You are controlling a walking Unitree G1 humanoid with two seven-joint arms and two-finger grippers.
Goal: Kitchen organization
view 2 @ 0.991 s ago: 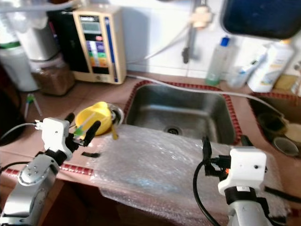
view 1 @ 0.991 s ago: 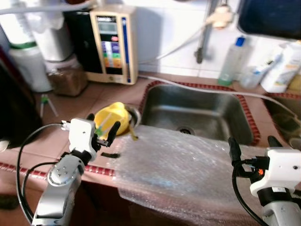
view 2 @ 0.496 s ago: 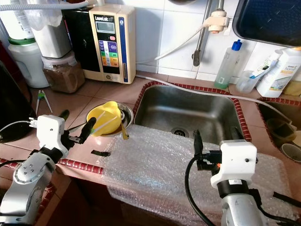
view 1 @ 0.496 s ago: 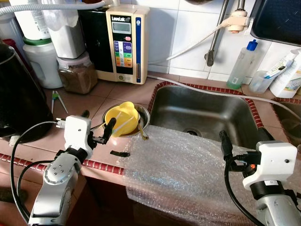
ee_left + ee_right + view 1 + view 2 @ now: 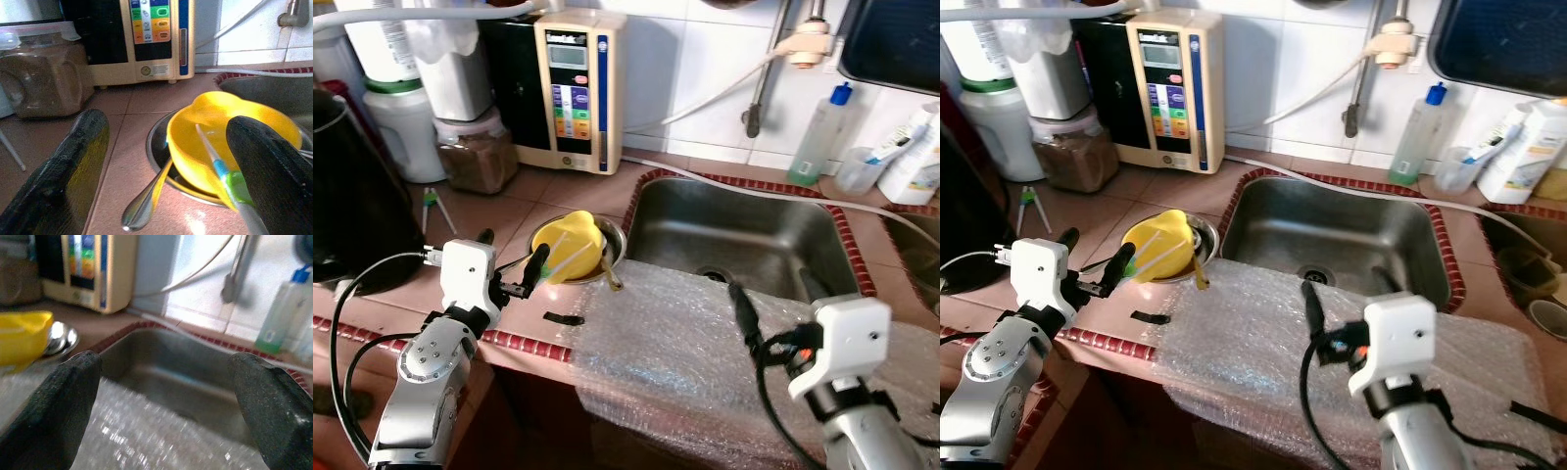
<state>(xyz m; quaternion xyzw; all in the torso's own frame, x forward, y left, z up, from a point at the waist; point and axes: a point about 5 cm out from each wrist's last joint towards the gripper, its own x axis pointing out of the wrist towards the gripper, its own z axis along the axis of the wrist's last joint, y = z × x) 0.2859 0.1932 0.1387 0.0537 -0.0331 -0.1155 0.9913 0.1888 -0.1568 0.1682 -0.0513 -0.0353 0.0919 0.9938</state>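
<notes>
Left gripper (image 5: 514, 269), fingers parted, faces the yellow plastic bowl (image 5: 568, 245) near the worktop's front edge; right gripper (image 5: 1347, 294), fingers spread, hovers over the clear bubble-wrap sheet (image 5: 1263, 357).

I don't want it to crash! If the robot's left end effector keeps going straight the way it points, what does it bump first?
Probably the yellow bowl in its metal dish; the open left end effector frames it dead ahead.

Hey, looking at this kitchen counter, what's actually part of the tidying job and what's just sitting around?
Likely part of the job:
- yellow bowl in a metal dish, by the open left pincer
- spoon
- bubble wrap over the counter edge, under the open right pincer

Just lying about:
- water purifier
- soap bottle
- brown jar
</notes>
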